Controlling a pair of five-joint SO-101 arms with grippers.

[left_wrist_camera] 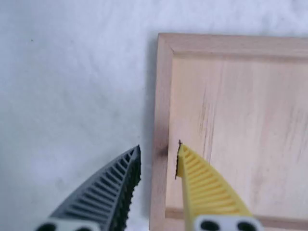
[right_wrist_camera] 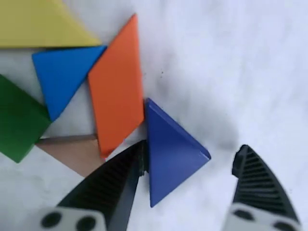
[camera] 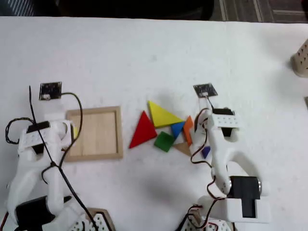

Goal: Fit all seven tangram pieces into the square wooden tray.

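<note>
The left claw (left_wrist_camera: 158, 155) is spread astride one rim of the wooden tray (left_wrist_camera: 231, 42), which sits left of centre in the high view. The right claw (right_wrist_camera: 191, 154) gapes around a dark blue triangle (right_wrist_camera: 168, 144), beside the other pieces (camera: 161, 117) mid-frame on the white tabletop (camera: 144, 57).

Tray (camera: 96, 110): in the high view its left rim is covered by the left arm and a cable; in the left wrist view it is cut off at two picture edges.
Left end effector (left_wrist_camera: 159, 150): the finger bases are cut off at the picture edge.
Right end effector (right_wrist_camera: 192, 148): in the high view it is hidden under its own arm.
Dark blue triangle (right_wrist_camera: 171, 144): in the high view it is largely covered by the right arm.
Brown triangle (right_wrist_camera: 72, 153): it is partly screened by a black finger.
Yellow triangle (right_wrist_camera: 43, 24): it is cut off at the picture edge.
Green square (right_wrist_camera: 14, 120): it is cut off at the picture edge.
Beige perforated object (camera: 301, 60): it is cut off at the right edge, and what it is cannot be told.
</note>
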